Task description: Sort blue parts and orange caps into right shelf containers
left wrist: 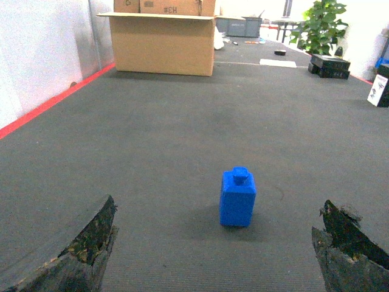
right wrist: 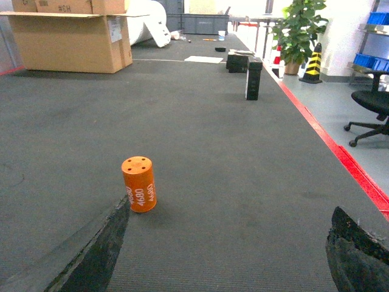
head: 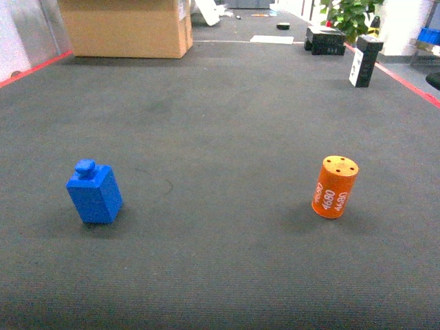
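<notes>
The blue part (head: 94, 193) is standing upright on the dark floor (head: 220, 124) at the left, a blocky body with a small knob on top; it is looking like rigid, light plastic with flat matte sides, so taking it across two opposite flat faces of the body, below the knob, is likely giving the surest hold. The orange cap (head: 335, 187) is standing well apart from it at the right, a short stiff cylinder with holes in its top and white print on its side; its smooth round wall may be slippery, so a squeeze across the middle is seeming best. The left tool (left wrist: 216, 252) is sitting wide apart, holding nothing, with the part ahead between its fingers. The right tool (right wrist: 228, 252) is also spread wide and empty, the cap just beside its left finger, possibly touching, though the view is poor there. Containers are showing only in the background.
</notes>
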You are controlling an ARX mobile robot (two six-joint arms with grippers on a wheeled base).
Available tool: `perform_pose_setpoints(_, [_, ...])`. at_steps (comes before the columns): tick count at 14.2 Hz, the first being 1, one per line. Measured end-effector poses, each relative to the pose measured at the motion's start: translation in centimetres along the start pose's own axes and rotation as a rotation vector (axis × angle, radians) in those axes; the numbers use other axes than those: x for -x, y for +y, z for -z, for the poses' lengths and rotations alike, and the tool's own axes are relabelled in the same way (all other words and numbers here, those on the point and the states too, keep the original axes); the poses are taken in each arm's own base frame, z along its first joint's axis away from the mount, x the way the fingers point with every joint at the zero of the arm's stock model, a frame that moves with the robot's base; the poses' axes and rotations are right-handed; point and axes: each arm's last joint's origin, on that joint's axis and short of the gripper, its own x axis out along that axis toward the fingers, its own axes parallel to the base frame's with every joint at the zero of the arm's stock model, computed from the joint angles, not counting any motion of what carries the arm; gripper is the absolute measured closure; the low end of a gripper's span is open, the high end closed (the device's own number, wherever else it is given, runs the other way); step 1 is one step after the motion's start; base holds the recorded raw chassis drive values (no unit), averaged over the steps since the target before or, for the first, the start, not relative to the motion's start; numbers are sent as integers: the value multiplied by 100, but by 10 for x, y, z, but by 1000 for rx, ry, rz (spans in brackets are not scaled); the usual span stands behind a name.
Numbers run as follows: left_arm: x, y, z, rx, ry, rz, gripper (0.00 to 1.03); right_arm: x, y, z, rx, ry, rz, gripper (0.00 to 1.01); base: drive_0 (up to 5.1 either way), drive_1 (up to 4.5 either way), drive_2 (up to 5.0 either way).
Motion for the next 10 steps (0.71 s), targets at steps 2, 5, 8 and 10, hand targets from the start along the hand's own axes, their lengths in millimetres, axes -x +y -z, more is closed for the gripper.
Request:
perform_pose_setpoints(2, [0, 0, 0, 0, 0, 0, 5, 0, 0, 0, 0, 0, 0, 3, 0, 0, 0])
perform_pose_setpoints(5, [0, 0, 0, 0, 0, 0, 5, 0, 0, 0, 0, 0, 0, 3, 0, 0, 0])
perform_pose_setpoints(8, [0, -2, 1, 6, 98, -49, 5, 0, 0, 2, -5, 40, 28, 3, 0, 0, 0])
perform_pose_setpoints(10, [-28, -1, -16, -5, 148, -167, 5, -24, 6, -14, 15, 125, 136, 3, 0, 0, 0])
